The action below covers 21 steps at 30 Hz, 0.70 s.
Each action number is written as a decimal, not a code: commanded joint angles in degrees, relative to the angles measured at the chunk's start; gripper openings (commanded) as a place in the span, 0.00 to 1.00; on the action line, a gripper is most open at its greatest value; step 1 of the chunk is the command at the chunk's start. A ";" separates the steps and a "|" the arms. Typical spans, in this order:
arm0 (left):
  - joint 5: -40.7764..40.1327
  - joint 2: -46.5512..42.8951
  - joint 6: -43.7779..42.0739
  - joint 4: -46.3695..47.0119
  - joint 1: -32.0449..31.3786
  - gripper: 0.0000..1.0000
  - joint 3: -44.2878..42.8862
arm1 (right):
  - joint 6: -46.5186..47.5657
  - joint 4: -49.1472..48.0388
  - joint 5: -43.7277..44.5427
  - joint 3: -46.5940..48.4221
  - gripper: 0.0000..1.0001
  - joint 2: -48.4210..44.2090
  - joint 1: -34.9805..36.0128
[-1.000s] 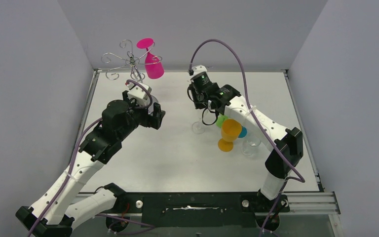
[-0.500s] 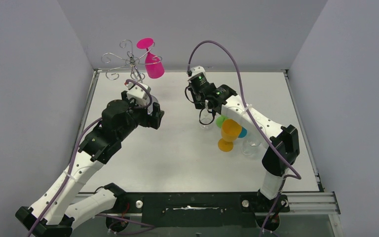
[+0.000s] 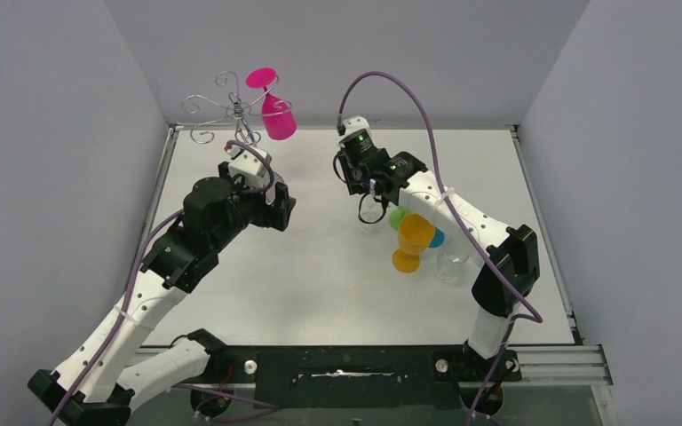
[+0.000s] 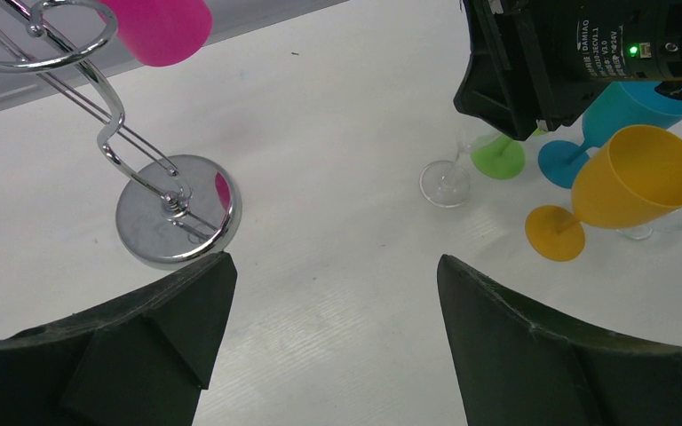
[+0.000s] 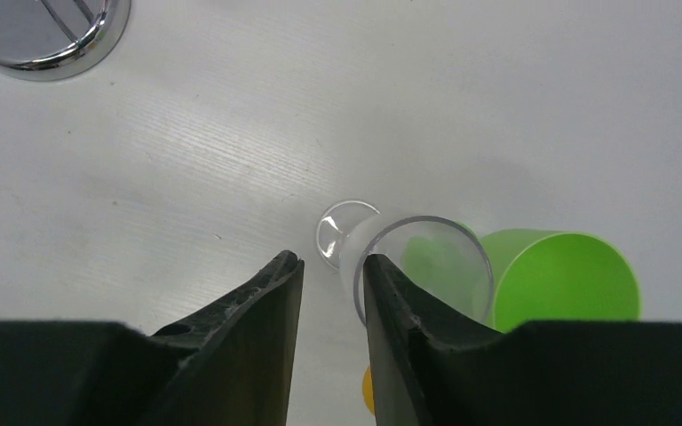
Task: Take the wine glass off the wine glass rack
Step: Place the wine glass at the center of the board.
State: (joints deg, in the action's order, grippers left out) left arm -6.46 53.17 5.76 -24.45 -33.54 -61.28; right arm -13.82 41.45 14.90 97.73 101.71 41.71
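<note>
The wine glass rack [image 3: 231, 110], made of thin silver wire with a slender stem and curled scroll arms, is stood near the table's far left corner on a round shiny metal base [image 4: 176, 213]; a pink wine glass [image 3: 277, 118] is hung upside down from an arm on its right side, foot uppermost, bowl mouth downward, slightly tilted, clear of the table.
</note>
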 commanded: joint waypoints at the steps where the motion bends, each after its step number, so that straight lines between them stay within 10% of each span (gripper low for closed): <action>1: 0.55 0.44 -0.22 0.39 0.19 0.86 -4.60 | 1.80 -4.00 3.21 2.07 0.36 -4.81 0.03; 11: -5.50 17.23 -7.46 -15.14 1.76 0.89 -32.68 | 3.02 -6.78 6.18 -0.60 0.52 -13.91 0.47; 21: 3.35 27.47 -4.21 -17.12 15.77 0.91 -50.44 | -2.84 -38.21 0.95 -37.12 0.85 -42.17 0.00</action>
State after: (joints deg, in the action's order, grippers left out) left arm -7.40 77.60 0.16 -41.65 -20.12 -104.66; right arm -12.78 17.58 16.40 67.29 65.39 41.71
